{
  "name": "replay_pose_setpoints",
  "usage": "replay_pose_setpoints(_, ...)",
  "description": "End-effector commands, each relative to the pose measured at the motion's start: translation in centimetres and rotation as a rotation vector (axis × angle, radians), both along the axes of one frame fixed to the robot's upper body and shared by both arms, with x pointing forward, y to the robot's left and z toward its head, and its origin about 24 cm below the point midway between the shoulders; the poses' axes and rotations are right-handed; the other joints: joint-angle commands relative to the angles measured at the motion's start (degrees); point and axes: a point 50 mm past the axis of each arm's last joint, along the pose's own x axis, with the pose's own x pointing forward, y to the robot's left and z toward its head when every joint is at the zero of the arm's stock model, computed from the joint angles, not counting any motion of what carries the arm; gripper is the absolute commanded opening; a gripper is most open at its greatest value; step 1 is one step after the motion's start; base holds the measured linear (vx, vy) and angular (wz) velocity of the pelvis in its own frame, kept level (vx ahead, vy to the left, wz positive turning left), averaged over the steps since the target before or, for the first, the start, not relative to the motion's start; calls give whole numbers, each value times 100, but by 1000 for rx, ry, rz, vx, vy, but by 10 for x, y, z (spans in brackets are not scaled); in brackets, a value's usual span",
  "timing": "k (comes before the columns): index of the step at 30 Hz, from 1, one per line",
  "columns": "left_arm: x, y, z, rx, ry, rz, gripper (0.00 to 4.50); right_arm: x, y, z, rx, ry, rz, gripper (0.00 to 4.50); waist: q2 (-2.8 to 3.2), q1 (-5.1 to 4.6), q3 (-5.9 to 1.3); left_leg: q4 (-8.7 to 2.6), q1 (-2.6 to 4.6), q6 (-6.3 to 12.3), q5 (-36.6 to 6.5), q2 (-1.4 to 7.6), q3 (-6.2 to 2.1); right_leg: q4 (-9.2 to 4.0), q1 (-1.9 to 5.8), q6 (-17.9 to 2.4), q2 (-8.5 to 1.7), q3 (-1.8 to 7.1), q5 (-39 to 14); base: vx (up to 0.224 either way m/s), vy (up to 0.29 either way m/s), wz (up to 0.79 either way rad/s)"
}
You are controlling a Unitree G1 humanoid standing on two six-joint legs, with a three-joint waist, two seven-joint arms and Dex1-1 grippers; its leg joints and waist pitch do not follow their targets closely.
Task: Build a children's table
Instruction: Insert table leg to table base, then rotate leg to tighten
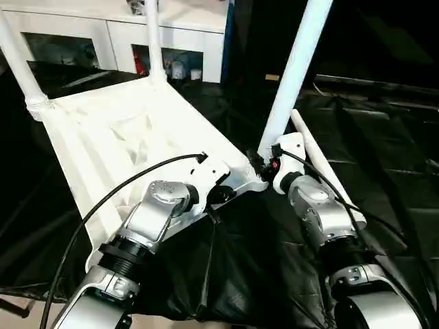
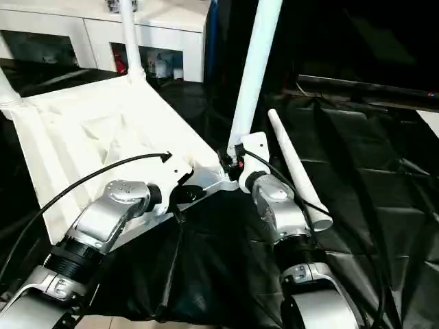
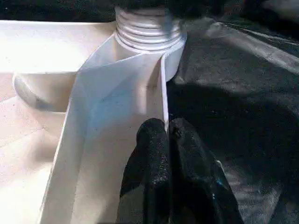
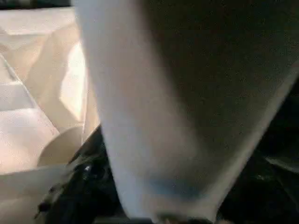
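- The tabletop (image 1: 130, 147) lies underside up on the black sheet (image 1: 357, 137), tilted, with three legs (image 1: 293, 75) standing in corner sockets: two at the far corners near the white cabinet (image 1: 185, 41), one at the near corner by the robot's right arm.
- A fourth leg (image 2: 295, 171) lies loose on the sheet just beside that near corner.
- The left pincer (image 3: 169, 140) is pinched on the thin rim wall (image 3: 163, 93) of the tabletop, its fingers (image 3: 149, 158) nearly together with the wall between them.
- The right pincer (image 1: 264, 164) sits at the base of the near standing leg; I cannot tell whether it grips the leg or stands slack around it.
- Risk: if that leg is not fully home in its socket, letting go could leave it leaning or let it topple onto the loose leg.
- Risk: the left hold is on a thin edge; a twist of the leg could slip the rim out and let the tilted top shift on the slick sheet.
- The left wrist view shows the threaded collar (image 3: 147, 28) of the socket and the pinch itself, which the head views hide behind the hand.
- The head views give the overall layout of all the legs.
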Motion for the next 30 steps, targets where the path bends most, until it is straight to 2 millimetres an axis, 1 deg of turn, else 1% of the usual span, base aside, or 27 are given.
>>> replay_pose_setpoints(1,-10,-29,13,-63,-34,-167,0,-13,14,-24,-14,115,96,308,62,46,-285,-458,32,-3,-2476,202,-82,-425,178,-1004,-259,206,-2297,0,0,0)
replay_pose_setpoints(2,-10,-28,13,-62,-32,-168,0,-12,14,-22,-8,106,101,313,64,73,-295,-454,33,21,-2371,206,-72,-403,193,-1051,-258,212,-2146,0,0,0)
replay_pose_setpoints(3,-9,-25,13,-57,-32,-174,0,-11,11,-17,8,83,121,318,63,79,-299,-453,29,30,-2309,208,-68,-395,198,-1079,-258,215,-2063,0,0,0)
replay_pose_setpoints(4,-9,-24,13,-55,-32,-179,0,-11,9,-15,11,72,132,328,57,89,-309,-450,10,67,-2215,206,-61,-374,224,-1113,-255,216,-1947,0,0,0)
replay_pose_setpoints(6,-9,-20,13,-54,-38,-205,0,-11,4,-8,13,42,167,352,54,120,-311,-438,19,131,-2098,201,-41,-383,226,-1135,-256,221,-1877,0,0,0)
replay_pose_setpoints(7,-9,-19,13,-55,-40,-215,0,-11,2,-6,15,35,178,352,54,148,-325,-421,33,167,-2004,204,-27,-372,219,-1165,-262,232,-1822,0,0,0)
replay_pose_setpoints(8,-10,-16,13,-52,-38,-239,0,-12,-2,-3,12,20,207,358,62,172,-328,-416,29,198,-1893,206,-17,-358,222,-1218,-259,237,-1690,0,0,0)
replay_pose_setpoints(10,-11,-12,14,-48,-49,-275,0,-15,-6,1,-5,-2,249,379,51,210,-331,-408,12,251,-1717,206,-8,-326,247,-1232,-249,237,-1552,0,0,0)
replay_pose_setpoints(11,-12,-10,13,-44,-46,-293,0,-17,-10,2,-23,-14,276,391,72,250,-337,-397,16,268,-1615,210,-2,-308,245,-1243,-258,243,-1491,0,0,0)
replay_pose_setpoints(12,-12,-9,13,-42,-44,-298,0,-18,-11,3,-31,-17,286,391,68,280,-335,-393,24,271,-1573,211,3,-310,243,-1240,-255,244,-1471,0,0,0)
replay_pose_setpoints(13,-12,-7,12,-42,-41,-317,0,-21,-13,4,-43,-23,317,391,66,295,-337,-385,42,284,-1544,210,14,-295,226,-1286,-243,250,-1410,0,0,0)
replay_pose_setpoints(14,-13,-4,12,-45,-40,-350,0,-26,-17,4,-58,-25,374,391,71,317,-333,-383,35,309,-1505,209,15,-290,248,-1300,-233,247,-1334,0,0,0)
replay_pose_setpoints(15,-15,-3,12,-46,-38,-371,0,-29,-19,5,-63,-24,411,391,71,334,-340,-373,50,312,-1454,220,23,-271,243,-1310,-236,255,-1263,0,0,0)
replay_pose_setpoints(16,-16,0,11,-41,-34,-402,0,-34,-22,5,-66,-21,466,391,87,352,-341,-368,35,354,-1345,215,27,-242,257,-1359,-232,263,-1081,0,0,0)
replay_pose_setpoints(17,-17,2,11,-34,-27,-431,0,-39,-25,6,-64,-13,520,391,80,366,-349,-364,31,383,-1299,211,27,-235,271,-1370,-229,258,-1020,0,0,0)
replay_pose_setpoints(18,-17,2,11,-34,-27,-431,0,-39,-25,6,-64,-13,520,391,84,411,-359,-350,49,442,-1175,222,32,-208,279,-1410,-234,263,-825,0,0,0)
replay_pose_setpoints(19,-19,5,10,-28,-22,-457,0,-43,-28,6,-67,-7,562,391,89,426,-346,-348,58,494,-1144,222,43,-201,260,-1488,-223,265,-712,0,0,0)
replay_pose_setpoints(20,-20,7,9,-20,-15,-483,0,-47,-31,7,-69,5,604,391,92,454,-341,-353,58,502,-1168,227,43,-201,275,-1503,-231,262,-764,0,0,0)
replay_pose_setpoints(21,-21,9,8,-15,-11,-504,0,-51,-33,7,-67,18,639,391,95,466,-334,-355,60,503,-1217,229,45,-208,273,-1490,-230,261,-846,0,0,0)
replay_pose_setpoints(22,-22,11,8,-15,-7,-521,0,-53,-35,8,-69,28,663,391,90,497,-338,-356,68,472,-1247,233,45,-209,278,-1458,-238,264,-954,0,0,0)
replay_pose_setpoints(23,-23,13,8,-13,-2,-539,0,-56,-38,8,-74,41,686,391,91,512,-330,-361,71,448,-1282,236,46,-220,266,-1443,-241,267,-1030,0,0,0)
replay_pose_setpoints(24,-24,14,9,-14,6,-561,0,-57,-40,7,-82,53,705,391,105,537,-319,-371,99,380,-1383,243,49,-240,248,-1405,-240,270,-1193,0,0,0)
replay_pose_setpoints(25,-25,15,9,-16,11,-573,0,-58,-41,7,-86,58,713,365,99,534,-318,-378,93,324,-1475,242,48,-243,253,-1371,-238,268,-1325,0,0,0)
replay_pose_setpoints(26,-26,16,9,-14,17,-595,0,-60,-42,7,-85,71,733,357,102,542,-315,-381,104,276,-1552,246,55,-255,244,-1333,-241,272,-1435,0,0,0)
replay_pose_setpoints(28,-28,18,9,-11,26,-627,0,-63,-43,7,-84,89,762,357,98,550,-314,-376,118,213,-1641,247,73,-278,231,-1290,-247,276,-1585,0,0,0)
replay_pose_setpoints(30,-30,20,8,-4,32,-648,0,-66,-44,7,-85,106,789,322,98,550,-321,-380,99,182,-1558,252,70,-252,242,-1262,-241,274,-1520,0,0,0)
